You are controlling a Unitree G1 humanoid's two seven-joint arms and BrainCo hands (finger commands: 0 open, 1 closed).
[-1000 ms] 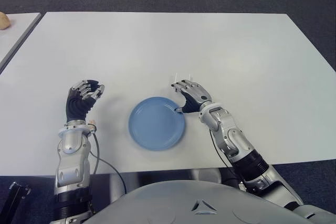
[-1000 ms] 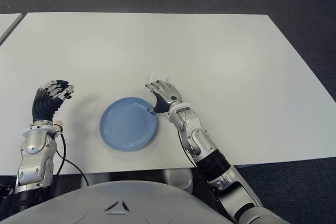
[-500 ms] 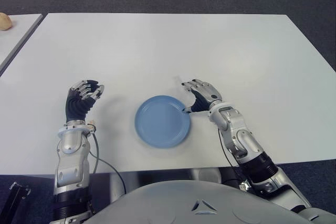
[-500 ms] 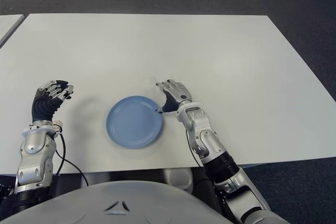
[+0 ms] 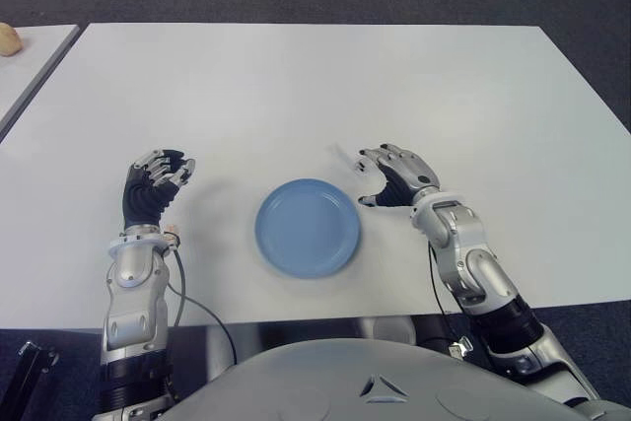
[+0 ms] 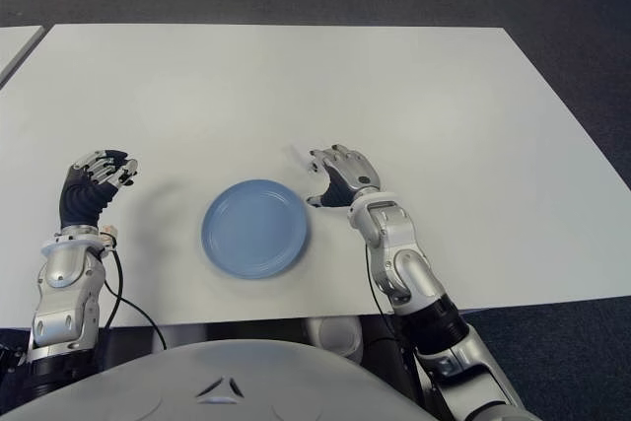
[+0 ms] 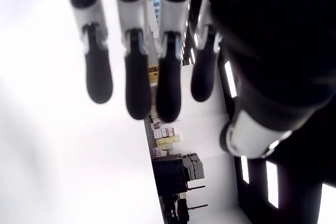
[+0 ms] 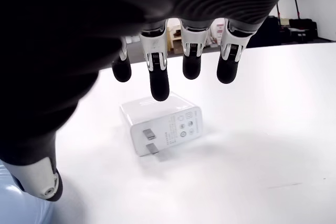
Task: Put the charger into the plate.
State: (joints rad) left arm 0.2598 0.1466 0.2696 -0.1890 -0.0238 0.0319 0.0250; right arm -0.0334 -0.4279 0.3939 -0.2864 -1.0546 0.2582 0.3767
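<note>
The blue plate [image 5: 308, 228] lies on the white table [image 5: 296, 86] near its front edge. The white charger [image 8: 163, 124] lies flat on the table with its prongs showing, just beyond the plate's far right rim [image 5: 344, 157]. My right hand [image 5: 386, 179] hovers to the right of the plate, open. Its fingers [image 8: 158, 85] hang spread over the charger without gripping it. To the left of the plate, my left hand [image 5: 156, 184] is raised with relaxed fingers and holds nothing.
A second table [image 5: 30, 66] stands at the far left, across a narrow gap, with a tan object [image 5: 8, 38] on it. Dark carpet lies beyond the table's far edge.
My right hand has moved right, off the plate's rim. The plate slid a little to the right with it. The left hand has stayed where it was.
</note>
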